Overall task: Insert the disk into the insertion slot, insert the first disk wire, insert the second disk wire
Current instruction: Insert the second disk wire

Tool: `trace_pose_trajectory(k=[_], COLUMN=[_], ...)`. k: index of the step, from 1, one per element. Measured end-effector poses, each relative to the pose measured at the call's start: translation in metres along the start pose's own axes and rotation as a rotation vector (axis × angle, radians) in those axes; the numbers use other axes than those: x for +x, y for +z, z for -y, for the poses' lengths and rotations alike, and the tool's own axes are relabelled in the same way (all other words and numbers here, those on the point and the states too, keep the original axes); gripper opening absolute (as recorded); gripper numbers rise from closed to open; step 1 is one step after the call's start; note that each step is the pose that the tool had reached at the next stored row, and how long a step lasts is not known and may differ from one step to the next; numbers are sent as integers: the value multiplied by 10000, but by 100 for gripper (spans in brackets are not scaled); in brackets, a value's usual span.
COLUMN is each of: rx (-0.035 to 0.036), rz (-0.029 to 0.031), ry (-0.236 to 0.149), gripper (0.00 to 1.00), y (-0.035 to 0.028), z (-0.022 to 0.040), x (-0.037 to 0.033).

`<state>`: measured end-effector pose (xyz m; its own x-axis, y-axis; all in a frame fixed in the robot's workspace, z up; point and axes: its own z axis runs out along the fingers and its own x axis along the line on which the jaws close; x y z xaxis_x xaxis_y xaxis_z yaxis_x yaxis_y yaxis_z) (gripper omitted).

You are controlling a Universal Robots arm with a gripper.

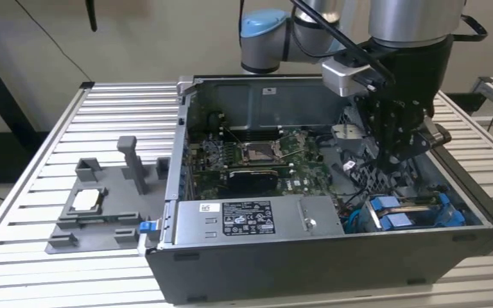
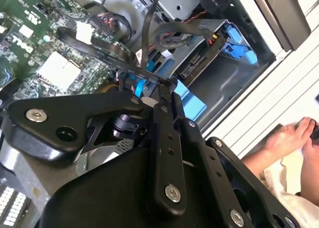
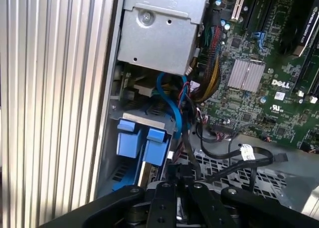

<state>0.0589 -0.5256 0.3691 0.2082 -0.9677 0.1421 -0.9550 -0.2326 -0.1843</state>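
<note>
The disk (image 1: 413, 205), in its blue carrier (image 1: 392, 221), is already seated in the insertion slot (image 2: 227, 76), just beside the power supply (image 1: 255, 218). Your gripper (image 2: 162, 88) hangs near that supply too, above the disk. Its fingers are pressed together, apparently pinching the end of a flat black wire (image 2: 99, 48). The hold looks thin to me: the wire could twist or slip, and its plug would then meet the disk skewed. The loose black cables (image 3: 224, 148) by the fingers could snag. Mind the person's hand (image 2: 289, 138) outside the computer case (image 1: 315, 269).
</note>
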Motion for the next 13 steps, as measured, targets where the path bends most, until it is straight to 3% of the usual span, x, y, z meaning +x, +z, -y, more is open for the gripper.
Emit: trace_pose_trajectory(k=[6,7,8,11,12,13], rx=[-29,-14,16,87,94,91], rz=[32,100,246,596,638,637], ry=[5,27,77,211,256,303], gripper=[16,16,16,16,16,16], y=[18,21,23,29,30,31], z=[26,26,25,23,22,20], x=[43,46,47,50,54,60])
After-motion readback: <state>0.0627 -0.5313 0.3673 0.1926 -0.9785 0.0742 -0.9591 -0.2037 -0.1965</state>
